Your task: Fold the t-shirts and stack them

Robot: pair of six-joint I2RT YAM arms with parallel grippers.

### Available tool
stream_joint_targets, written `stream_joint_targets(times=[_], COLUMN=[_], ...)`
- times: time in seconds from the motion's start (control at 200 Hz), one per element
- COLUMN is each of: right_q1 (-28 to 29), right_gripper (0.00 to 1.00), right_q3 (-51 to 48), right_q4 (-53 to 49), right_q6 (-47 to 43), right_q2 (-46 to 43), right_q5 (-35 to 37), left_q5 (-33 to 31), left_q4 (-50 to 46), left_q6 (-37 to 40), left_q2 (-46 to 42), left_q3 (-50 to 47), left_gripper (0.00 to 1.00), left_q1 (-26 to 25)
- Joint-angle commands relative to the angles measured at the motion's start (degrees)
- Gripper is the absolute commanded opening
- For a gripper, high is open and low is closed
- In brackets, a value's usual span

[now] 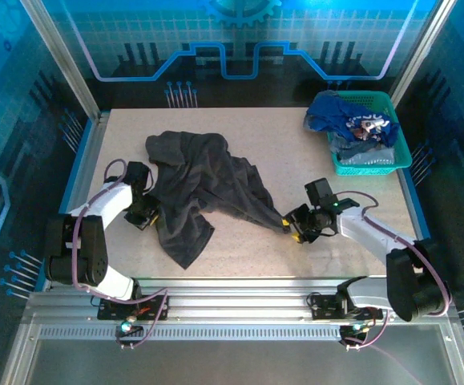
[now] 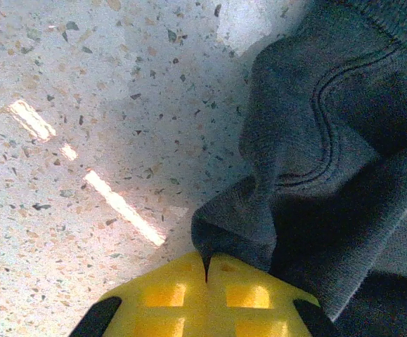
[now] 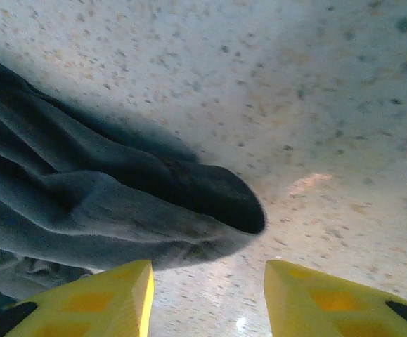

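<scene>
Charcoal t-shirt (image 3: 84,203) before parted jaws

A teal mesh basket (image 1: 365,167) sits at the far right corner of the pale speckled table (image 1: 280,144).

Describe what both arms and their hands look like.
Both the left arm and right arm have white links and black joints, with purple cables looping alongside. The left hand and right hand have yellow fingers with square recesses and black corners.
</scene>
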Motion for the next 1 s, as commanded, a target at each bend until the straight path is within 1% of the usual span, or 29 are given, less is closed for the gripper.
stream_joint_targets(times=[0.0, 0.14, 0.205, 0.305, 0.465, 0.59, 0.77, 0.895, 0.995], right_q1=[-0.5, -0.6, -1.0, -1.7, -1.9, -2.3, -2.1, -2.1, -2.1], right_gripper=[0.47, 0.47, 0.47, 0.44, 0.37, 0.35, 0.26, 0.16, 0.06], right_q3=[0.9, 0.3, 0.2, 0.2, 1.4, 1.7, 3.1, 4.1, 4.6], right_q4=[3.2, 2.0, 3.2, 5.6, 6.4, 6.9, 6.5, 5.2, 3.5], right_q6=[7.0, 8.4, 8.3, 7.7, 6.5, 5.9, 5.3, 4.5, 3.5], right_q2=[2.1, 2.9, 3.4, 6.1, 9.7, 11.6, 14.1, 15.0, 14.0], right_q5=[-2.3, -1.7, -0.8, -1.1, -0.7, -0.2, 0.1, 0.7, 1.4], left_q5=[0.9, 1.2, 1.3, 1.7, 1.6, 1.7, 1.5, 1.5, 1.4], left_q4=[-1.3, -1.3, -1.0, -0.9, -0.9, -0.7, -0.8, -0.8, -1.1], left_q6=[1.3, 1.5, 1.5, 1.3, 1.2, 0.9, 0.8, 0.8, 0.8], left_q2=[-1.2, -0.8, -0.7, -0.6, -0.5, -0.5, -0.2, -0.1, 0.0], left_q3=[1.0, 1.4, 1.4, 1.3, 1.3, 1.4, 1.5, 1.8, 2.1], left_gripper=[0.0, 0.0, 0.0, 0.0, 0.0, 0.0, 0.0, 0.0, 0.0], left_q1=[0.5, 0.5, 0.5, 0.5, 0.5, 0.4, 0.4, 0.4, 0.4])
